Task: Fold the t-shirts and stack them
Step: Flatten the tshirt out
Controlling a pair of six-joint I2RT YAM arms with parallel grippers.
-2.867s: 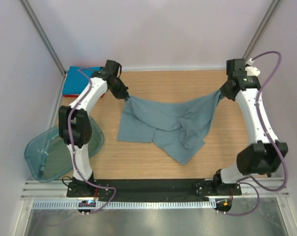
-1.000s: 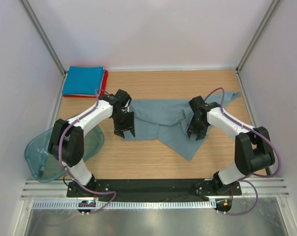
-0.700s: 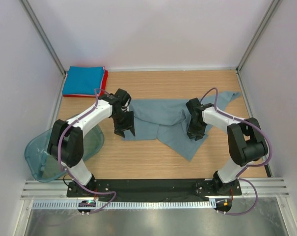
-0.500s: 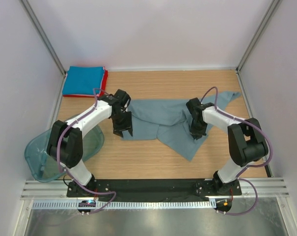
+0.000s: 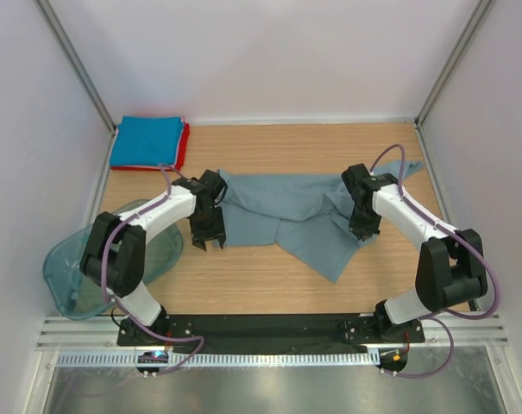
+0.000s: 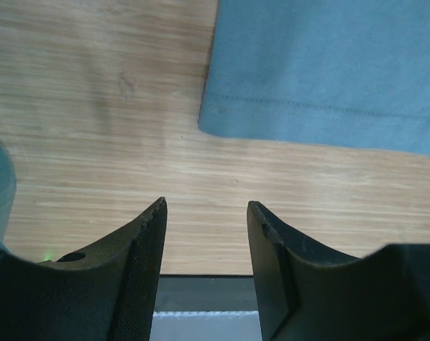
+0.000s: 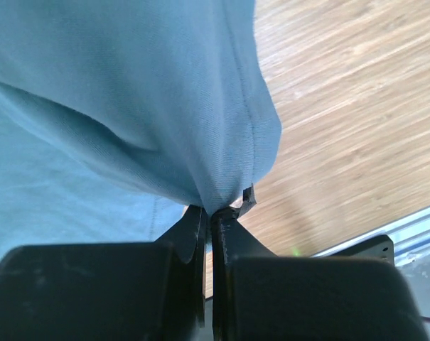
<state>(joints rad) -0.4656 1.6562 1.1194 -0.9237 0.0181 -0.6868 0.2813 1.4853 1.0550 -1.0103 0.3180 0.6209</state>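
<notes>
Right tool (image 7: 212,212) just pinched a fold at the 3 o'clock edge of the dusty grey-blue cloth t-shirt (image 5: 269,203), left tool (image 6: 206,206) hangs released off its 8 o'clock corner, so looks like another straightening pull.

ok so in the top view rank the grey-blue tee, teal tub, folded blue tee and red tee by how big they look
1. grey-blue tee, spread out
2. teal tub, partly behind the left arm
3. folded blue tee
4. red tee, only its edge shows under the blue one
</notes>
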